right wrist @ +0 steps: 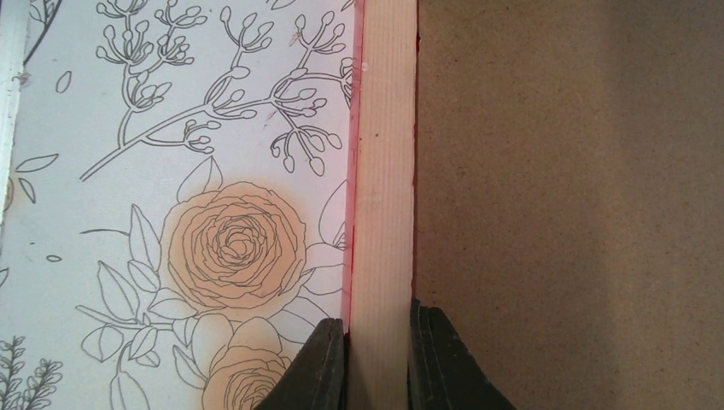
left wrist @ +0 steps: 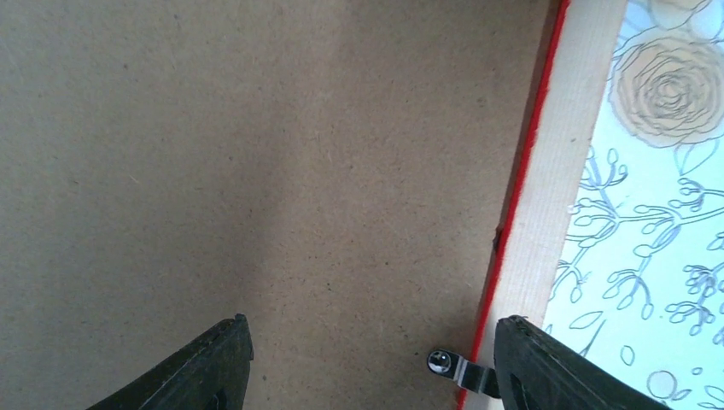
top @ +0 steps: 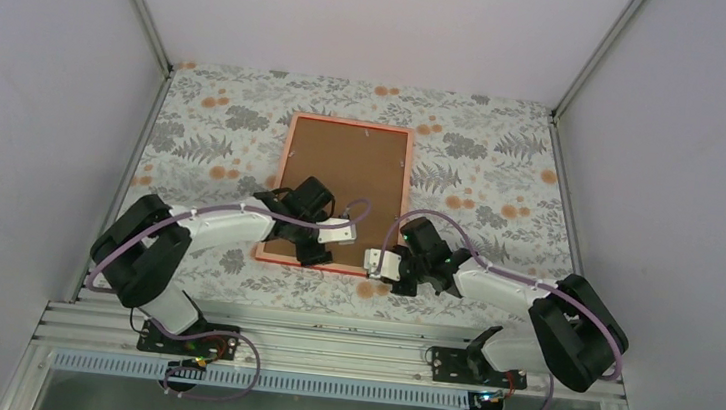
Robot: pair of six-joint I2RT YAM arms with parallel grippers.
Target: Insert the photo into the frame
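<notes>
Top external view shows a flowered cloth surface [top: 214,141]. On it, in the middle, the big red picture frame [top: 289,148] lies face down, with a brown backing board [top: 347,168] showing inside it. The left pincer [top: 312,250] hangs over the near left part of the frame. From the left wrist view it is spread wide above the brown board, and one finger sits over the pale wood edge beside a small shiny metal clip [left wrist: 444,363]. The right pincer [top: 385,267] is at the frame's near right corner, pinching the pale edge with a finger on each side.
</notes>
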